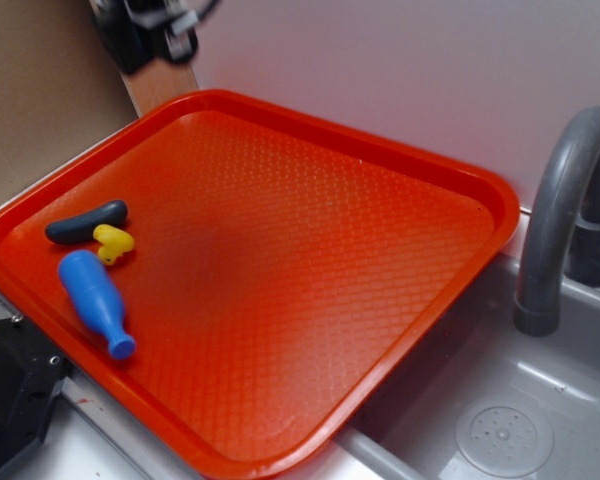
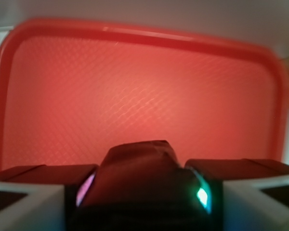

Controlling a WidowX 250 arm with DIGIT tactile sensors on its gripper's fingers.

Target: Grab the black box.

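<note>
In the wrist view a glossy black box [image 2: 140,179] sits between my two fingers and reflects the red of the tray. My gripper [image 2: 141,166] is shut on it, with the left finger [image 2: 43,174] and the right finger [image 2: 241,169] against its sides. It hangs high above the orange tray [image 2: 135,33]. In the exterior view my gripper [image 1: 155,30] is at the top left, above the tray's far corner; the box cannot be made out there.
On the orange tray [image 1: 310,250], near its left edge, lie a dark sausage-shaped toy [image 1: 85,223], a small yellow toy [image 1: 113,242] and a blue pin [image 1: 95,300]. A grey sink [image 1: 500,420] with a curved faucet [image 1: 555,210] is at the right.
</note>
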